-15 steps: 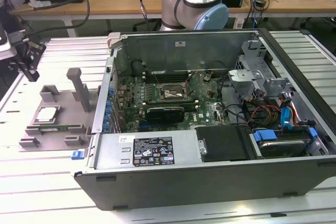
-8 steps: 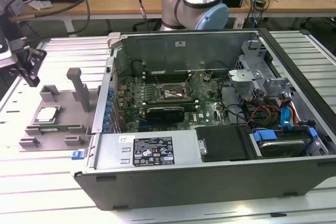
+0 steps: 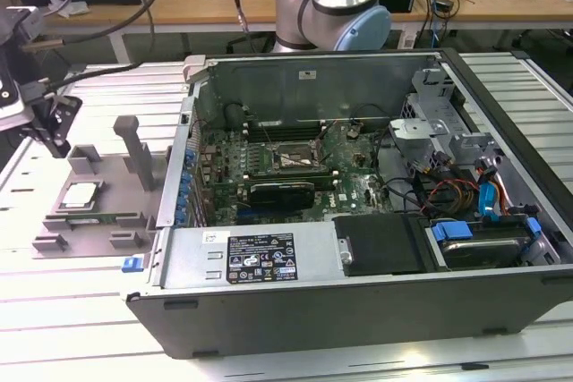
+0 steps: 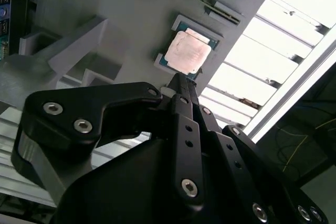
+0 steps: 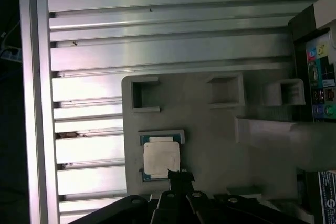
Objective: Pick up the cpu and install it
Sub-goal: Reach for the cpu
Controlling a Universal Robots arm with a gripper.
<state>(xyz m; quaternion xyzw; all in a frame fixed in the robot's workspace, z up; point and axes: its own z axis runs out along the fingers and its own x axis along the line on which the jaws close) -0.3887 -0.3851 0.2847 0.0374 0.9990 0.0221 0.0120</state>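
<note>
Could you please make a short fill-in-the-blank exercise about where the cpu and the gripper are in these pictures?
1. The cpu rests on a grey ___ with upright blocks.
2. In the exterior view, the cpu lies to the view's ___ of the computer case.
3. The gripper is near the cpu but holds ___.
Missing words: tray; left; nothing.

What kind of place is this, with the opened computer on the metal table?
Probably a robotics lab or workshop: a robot arm stands behind the open computer case, a cpu lies in a grey tray, and a cable-strewn workbench runs along the back.
</note>
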